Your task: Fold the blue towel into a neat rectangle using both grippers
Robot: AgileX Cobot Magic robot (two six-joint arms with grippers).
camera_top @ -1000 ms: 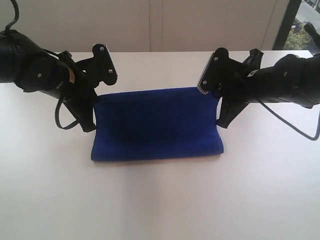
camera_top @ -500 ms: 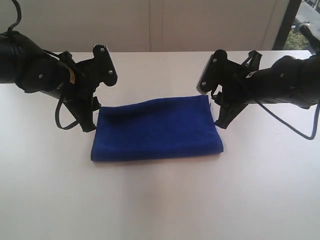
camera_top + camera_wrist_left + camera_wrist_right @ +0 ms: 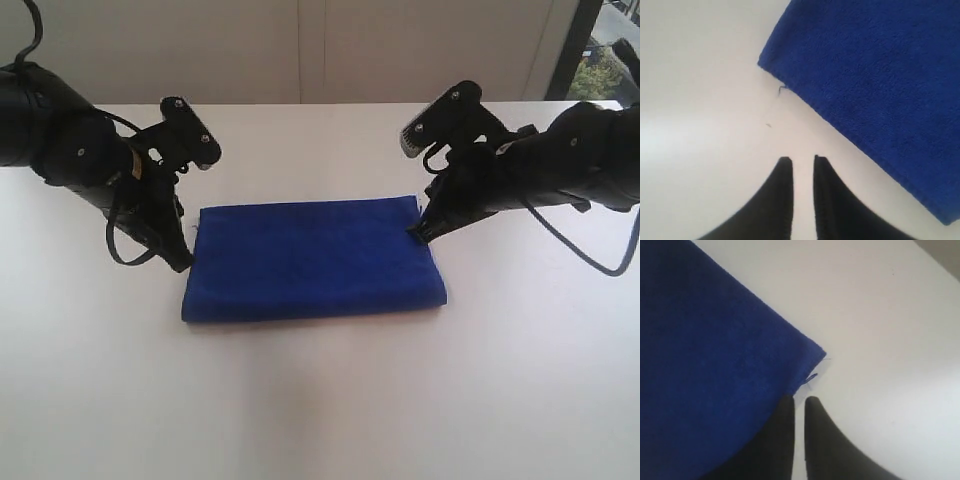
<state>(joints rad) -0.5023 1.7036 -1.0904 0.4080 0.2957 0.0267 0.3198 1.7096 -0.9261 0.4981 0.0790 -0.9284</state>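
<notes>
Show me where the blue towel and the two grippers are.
blue towel [image 3: 312,260], exterior view, middle of the folded cloth.
left gripper [image 3: 803,160], left wrist view, gap between its fingertips.
right gripper [image 3: 800,399], right wrist view, gap between its fingertips.

I have the exterior camera raised in front of the table [image 3: 320,420], looking down and across it to the far wall [image 3: 300,50]. Each wrist camera looks steeply down from close above the tabletop, past the left gripper [image 3: 802,160] or the right gripper [image 3: 799,399]. All three views share the blue towel [image 3: 312,258], and each wrist view catches one corner of it.
</notes>
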